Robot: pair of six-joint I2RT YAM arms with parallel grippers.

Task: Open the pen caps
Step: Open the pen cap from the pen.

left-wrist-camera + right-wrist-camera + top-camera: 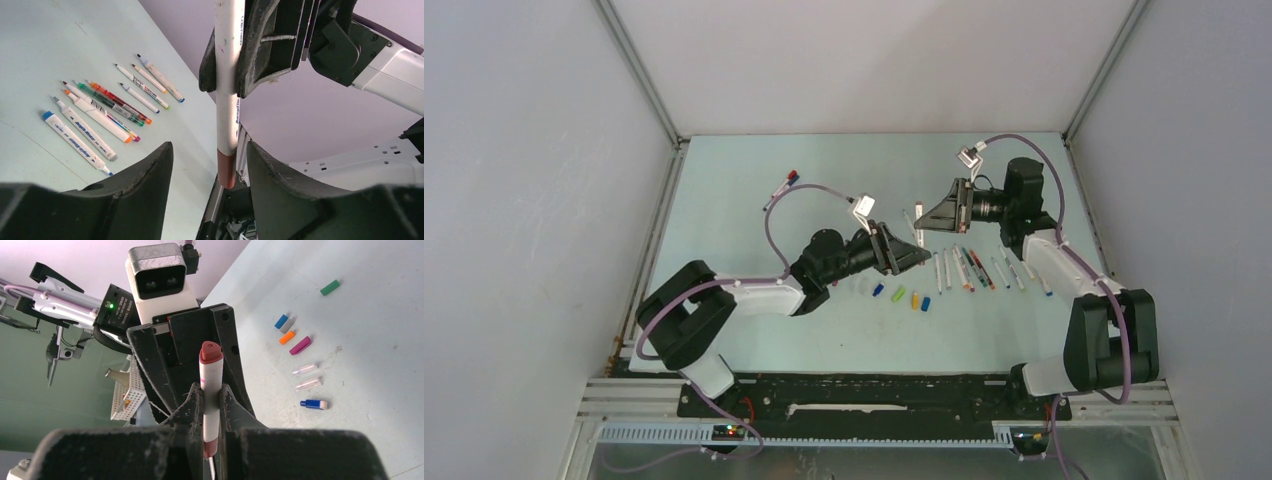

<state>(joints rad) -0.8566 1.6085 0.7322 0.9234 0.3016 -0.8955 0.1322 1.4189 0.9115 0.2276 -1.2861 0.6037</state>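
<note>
My right gripper (211, 390) is shut on a white pen (211, 380) and holds it above the table. The pen has a dark red cap (210, 353) on its far end and another red end at my jaws. My left gripper (209, 150) is open, its fingers on either side of the dark red cap (226, 170) without touching it. In the top view the two grippers meet at mid-table, left (921, 255) and right (927, 218), with the pen (919, 222) between them. Several loose caps (899, 294) lie on the table below.
A row of several uncapped pens (984, 270) lies right of the grippers and also shows in the left wrist view (105, 110). Loose green (330, 287), blue (281, 321), orange (287, 337) and purple (300, 345) caps lie nearby. Two pens lie at the back left.
</note>
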